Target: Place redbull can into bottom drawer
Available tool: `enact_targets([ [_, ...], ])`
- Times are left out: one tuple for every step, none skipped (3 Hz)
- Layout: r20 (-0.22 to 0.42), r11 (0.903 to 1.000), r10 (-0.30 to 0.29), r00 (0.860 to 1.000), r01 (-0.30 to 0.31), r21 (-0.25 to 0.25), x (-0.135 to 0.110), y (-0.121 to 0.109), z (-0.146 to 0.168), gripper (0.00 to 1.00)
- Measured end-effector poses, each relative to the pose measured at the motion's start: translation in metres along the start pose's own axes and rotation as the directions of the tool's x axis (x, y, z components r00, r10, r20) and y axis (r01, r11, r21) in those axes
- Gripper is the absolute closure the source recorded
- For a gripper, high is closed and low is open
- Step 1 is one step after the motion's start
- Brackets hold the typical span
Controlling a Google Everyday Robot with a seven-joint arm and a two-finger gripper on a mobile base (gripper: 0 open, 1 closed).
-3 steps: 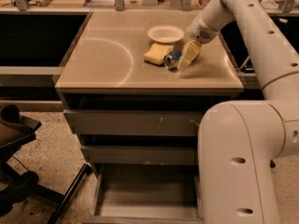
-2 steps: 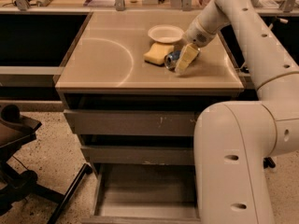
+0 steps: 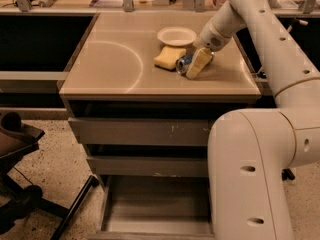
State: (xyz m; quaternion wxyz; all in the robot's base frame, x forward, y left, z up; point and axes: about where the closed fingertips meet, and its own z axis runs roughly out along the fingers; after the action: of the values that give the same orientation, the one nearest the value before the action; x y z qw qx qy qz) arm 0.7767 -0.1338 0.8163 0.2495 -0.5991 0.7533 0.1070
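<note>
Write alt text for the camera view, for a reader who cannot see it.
A white robot arm's hand is at the redbull can, which lies on the cabinet top beside a yellow sponge and a white bowl. Below, the bottom drawer is pulled open.

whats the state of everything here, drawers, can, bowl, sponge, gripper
redbull can: on its side on the countertop, beside the yellow sponge
gripper: down at the redbull can
bottom drawer: pulled open, can not in it
middle drawer: barely out
top drawer: barely out
yellow sponge: lying flat
white bowl: upright, behind the yellow sponge
</note>
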Motion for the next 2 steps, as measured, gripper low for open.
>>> enact_targets([
  [0.000, 1.0000, 0.000, 1.000, 0.000, 0.000, 0.0000, 0.0000, 0.0000, 0.40],
  [0.000, 1.0000, 0.000, 1.000, 0.000, 0.000, 0.0000, 0.0000, 0.0001, 0.64],
])
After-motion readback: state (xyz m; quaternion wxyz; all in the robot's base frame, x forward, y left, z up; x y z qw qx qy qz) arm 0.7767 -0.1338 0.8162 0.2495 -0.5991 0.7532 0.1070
